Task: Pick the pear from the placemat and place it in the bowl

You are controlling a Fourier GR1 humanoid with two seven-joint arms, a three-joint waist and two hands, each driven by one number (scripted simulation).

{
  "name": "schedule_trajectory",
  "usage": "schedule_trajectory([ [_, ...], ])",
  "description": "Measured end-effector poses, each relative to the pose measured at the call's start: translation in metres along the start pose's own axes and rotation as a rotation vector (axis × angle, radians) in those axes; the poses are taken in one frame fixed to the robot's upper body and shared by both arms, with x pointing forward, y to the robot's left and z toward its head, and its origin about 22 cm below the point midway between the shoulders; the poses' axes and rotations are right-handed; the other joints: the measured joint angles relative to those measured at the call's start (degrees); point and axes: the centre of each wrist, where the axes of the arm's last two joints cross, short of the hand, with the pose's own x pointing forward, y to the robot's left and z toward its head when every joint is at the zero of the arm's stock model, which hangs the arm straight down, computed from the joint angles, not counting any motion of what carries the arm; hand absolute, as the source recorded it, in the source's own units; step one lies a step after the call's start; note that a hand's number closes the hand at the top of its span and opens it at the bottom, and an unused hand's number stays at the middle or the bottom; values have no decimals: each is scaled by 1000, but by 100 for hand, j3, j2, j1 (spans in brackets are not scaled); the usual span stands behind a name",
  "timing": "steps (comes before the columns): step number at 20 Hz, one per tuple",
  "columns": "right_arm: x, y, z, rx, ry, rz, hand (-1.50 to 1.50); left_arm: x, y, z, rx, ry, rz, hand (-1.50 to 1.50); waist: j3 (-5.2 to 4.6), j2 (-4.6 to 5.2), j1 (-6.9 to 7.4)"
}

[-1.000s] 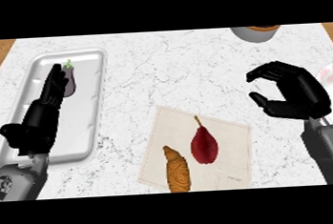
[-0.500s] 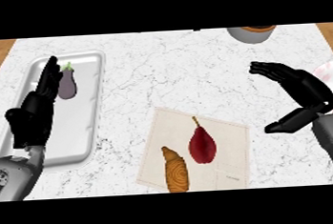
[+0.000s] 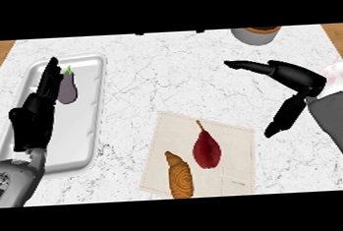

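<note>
I've got the white marble counter (image 3: pixel 172 78) under me. The dark red pear (image 3: pixel 207 150), teardrop-shaped with a thin stem pointing up the view, is lying on the beige cloth placemat (image 3: pixel 230 134), about in the middle of it, and nothing is touching it. Just beside it, to the lower left on the same mat, lies a golden-brown ridged croissant (image 3: pixel 180 174), close to the pear but apart from it.

My right hand (image 3: pixel 292 79) is out over the bare marble to the right of the placemat, above and right of the pear. It's spread wide: the fingers (image 3: pixel 248 65) stretch out straight toward the left, the thumb (image 3: pixel 285 115) hangs down well away from them, and there's only counter in the gap between. It holds nothing.

At the right edge, partly behind that wrist, I see the pale pinkish rim of a round white dish (image 3: pixel 341 74); I can't tell from here whether that's the bowl. At the top edge there's a grey round vessel with a brown inside (image 3: pixel 257 33), cut off by the frame.

My left hand (image 3: pixel 35 117) is at the left, fingers straight and upright, resting over the white rectangular tray (image 3: pixel 87 117). A small purple eggplant with a green cap (image 3: pixel 67 88) lies in the tray's upper part, right beside the fingertips.
</note>
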Motion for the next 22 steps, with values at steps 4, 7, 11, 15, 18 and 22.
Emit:
schedule_trajectory([
  [4, 15, 4, -27, 122, 33, 65, -150, 0, 6, 1, 8, 2, -1, 0, -2, -10, -24],
  [7, 23, 15, -45, 198, 46, 88, -150, 0, 5, 4, 6, 2, -5, 0, -2, -14, -45],
  [11, 30, 35, -61, 296, 67, 124, -150, -3, 0, 6, 7, 6, -6, 0, -1, -15, -73],
  [15, 35, 54, -74, 368, 112, 173, -150, -4, 4, 6, 6, 5, -3, 0, -1, -15, -77],
  [18, 34, 67, -71, 413, 164, 220, -150, -3, 7, 4, 7, 15, -1, 0, -1, -18, -96],
  [22, 34, 78, -79, 439, 230, 268, -150, -7, 2, 4, 15, 11, -6, 0, -1, -14, -94],
])
